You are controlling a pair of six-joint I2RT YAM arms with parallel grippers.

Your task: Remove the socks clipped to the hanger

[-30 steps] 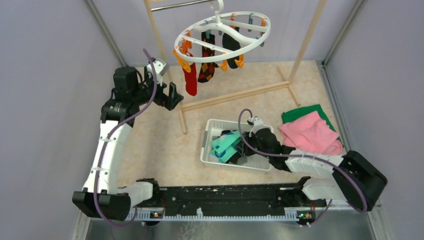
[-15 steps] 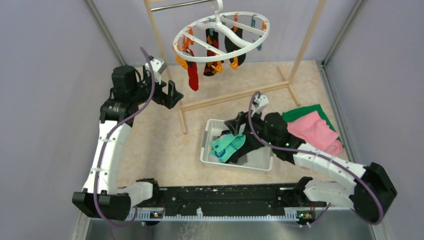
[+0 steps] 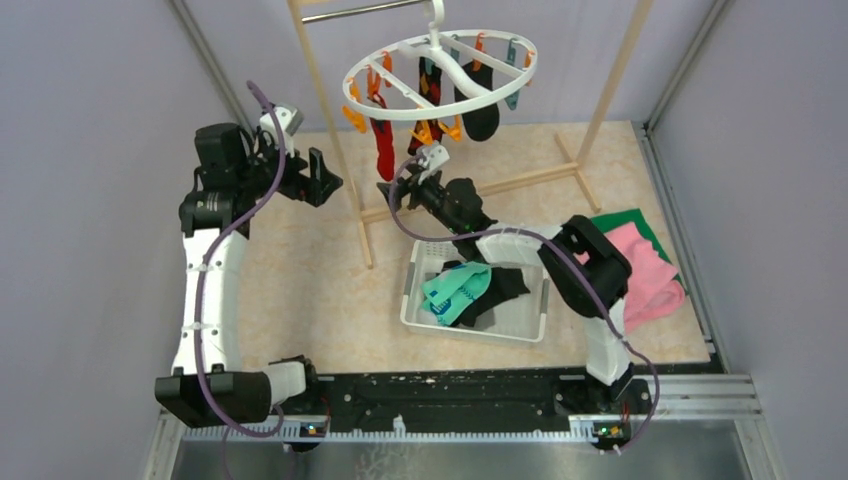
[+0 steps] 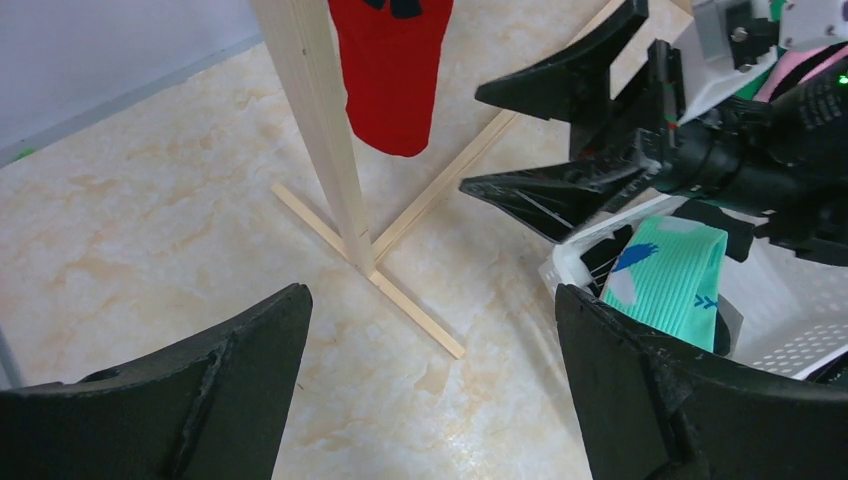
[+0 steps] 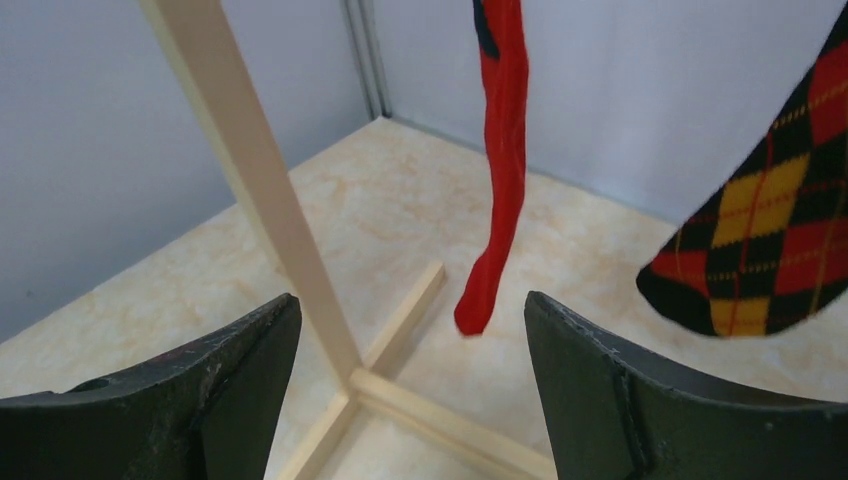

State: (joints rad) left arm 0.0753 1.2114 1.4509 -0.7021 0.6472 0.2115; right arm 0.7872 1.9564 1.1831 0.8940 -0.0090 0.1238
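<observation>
Right gripper [image 3: 393,189] spread wide facing red sock [image 3: 383,150], teal sock [image 3: 455,290] in white basket [image 3: 411,295]

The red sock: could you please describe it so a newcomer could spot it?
A wooden rack at the back holds a white ring hanger. The red sock hangs from its left edge, mostly red, unlike the argyle sock and the black sock.

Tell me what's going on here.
Two robot arms are taking socks off a hanger. The right gripper is open and empty, aimed at the hanging red sock, with the argyle sock beside it. The left gripper is open too, off to the side. A teal sock lies in the basket.
</observation>
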